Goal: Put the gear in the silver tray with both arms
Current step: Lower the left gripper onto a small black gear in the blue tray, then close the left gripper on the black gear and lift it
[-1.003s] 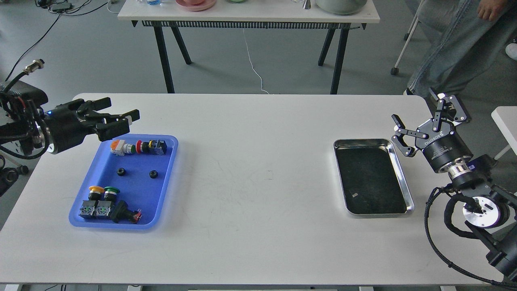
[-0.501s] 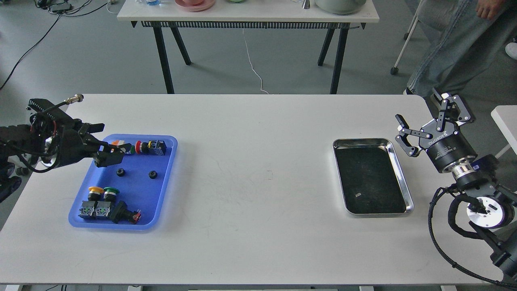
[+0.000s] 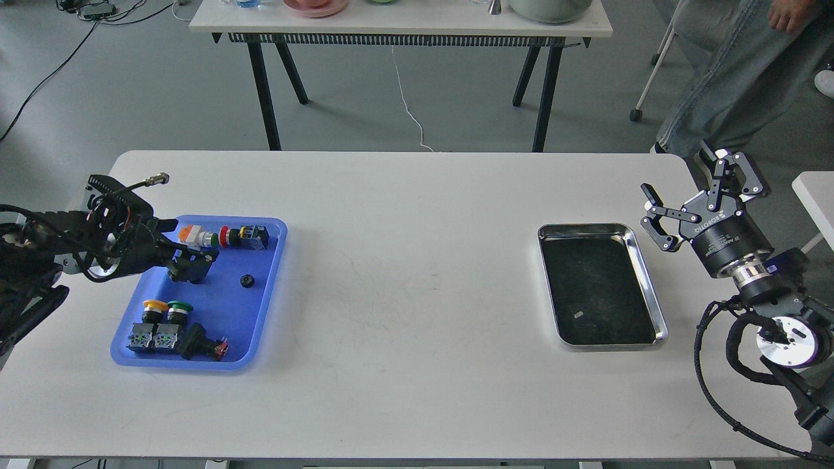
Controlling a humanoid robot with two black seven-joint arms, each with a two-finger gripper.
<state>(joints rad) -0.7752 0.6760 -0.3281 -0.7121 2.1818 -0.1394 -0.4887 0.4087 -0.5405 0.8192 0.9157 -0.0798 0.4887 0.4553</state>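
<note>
Reaching into the blue tray: the left gripper (image 3: 191, 270) is coming down above the blue tray (image 3: 270, 273), over the spot of a small black gear that its dark fingers hide.
Left hand state: cannot tell; the fingertips read as one dark mass, so whether they are apart or closed on something is unclear.
Left arm: the left arm (image 3: 58, 241) comes in from the left edge, stretched across the table's left end, with a cable plug sticking up behind the wrist.
Visible gear: one small black gear (image 3: 247, 281) lies on the blue tray floor, just right of the left gripper and apart from it.
Other parts in the blue tray: a row of push buttons (image 3: 221, 236) along the far wall; a second cluster of switches (image 3: 171, 329) with yellow and green caps at the near end.
Silver tray: the silver tray (image 3: 651, 293) lies on the right half of the white table (image 3: 404, 293), well apart from the blue tray; only a small pale speck shows on its dark bottom.
Right hand state: the right gripper (image 3: 687, 192) hangs spread wide with nothing between the fingers, just beyond the silver tray's far right corner.
Background: a second table (image 3: 401, 26) and a person's legs (image 3: 717, 65) stand beyond.
</note>
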